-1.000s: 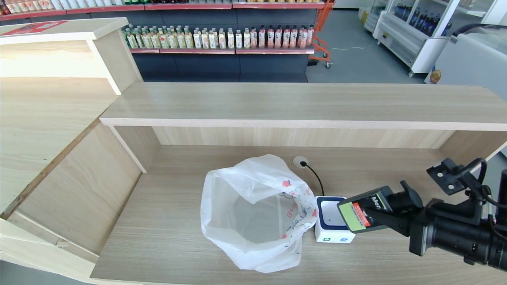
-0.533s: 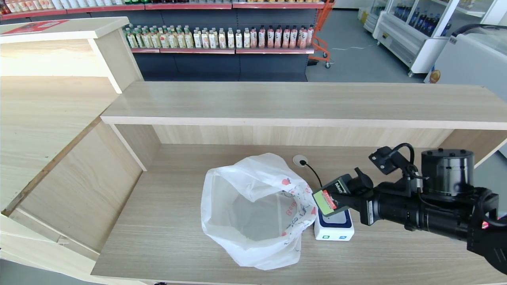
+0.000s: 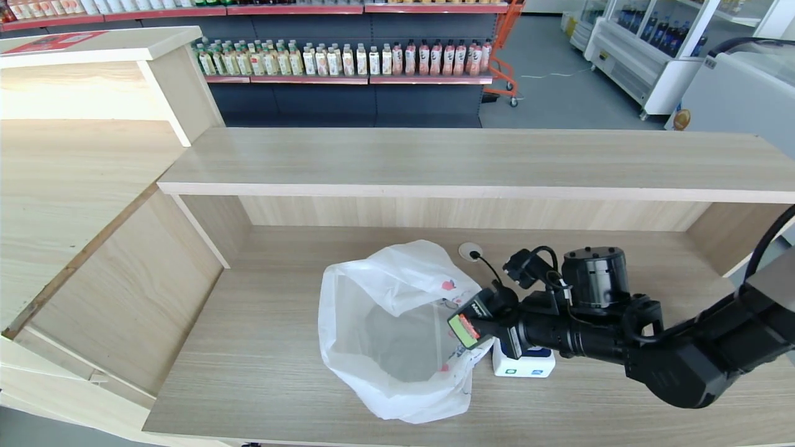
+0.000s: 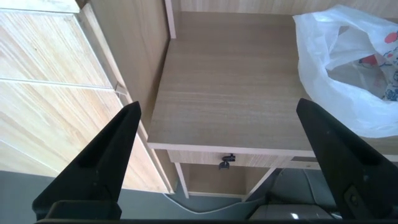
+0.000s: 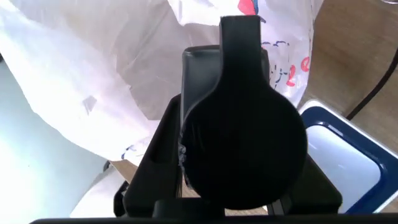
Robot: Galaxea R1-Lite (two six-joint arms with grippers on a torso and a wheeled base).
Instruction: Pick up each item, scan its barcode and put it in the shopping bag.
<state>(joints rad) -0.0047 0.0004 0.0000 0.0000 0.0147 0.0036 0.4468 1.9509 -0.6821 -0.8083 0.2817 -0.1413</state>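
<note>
The bench (image 3: pixel 261 372) is pale wood-grain laminate, matt and smooth; the shopping bag (image 3: pixel 379 279) thin, crinkled, translucent plastic; the scanner (image 3: pixel 528 367) glossy white plastic; the box (image 3: pixel 464 329) smooth-faced.

One shopping bag (image 3: pixel 397 276), one scanner (image 3: pixel 523 367), one box (image 3: pixel 463 326).

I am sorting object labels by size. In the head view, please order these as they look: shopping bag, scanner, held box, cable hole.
1. shopping bag
2 or 3. scanner and held box: they look alike, and the scanner is partly covered
4. cable hole
</note>
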